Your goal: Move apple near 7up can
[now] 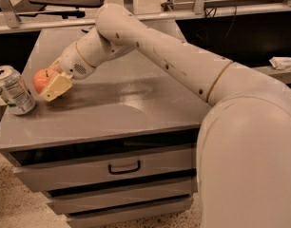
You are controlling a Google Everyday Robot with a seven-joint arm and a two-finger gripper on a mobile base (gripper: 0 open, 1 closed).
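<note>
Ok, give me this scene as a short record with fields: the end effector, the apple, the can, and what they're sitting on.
end effector: low over the left part of the picture, starting to open around the apple
apple: held between the fingers, close beside the can with a narrow gap showing
7up can: standing near the picture-left edge, not touched
surface: grey cabinet top, with drawers below
task state: apple near the can, not yet released

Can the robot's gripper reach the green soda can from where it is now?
Probably yes. The gripper, starting to open around the apple, hangs low over the table close beside the 7up can, and nothing stands between them. The apple would likely touch the can first.
</note>
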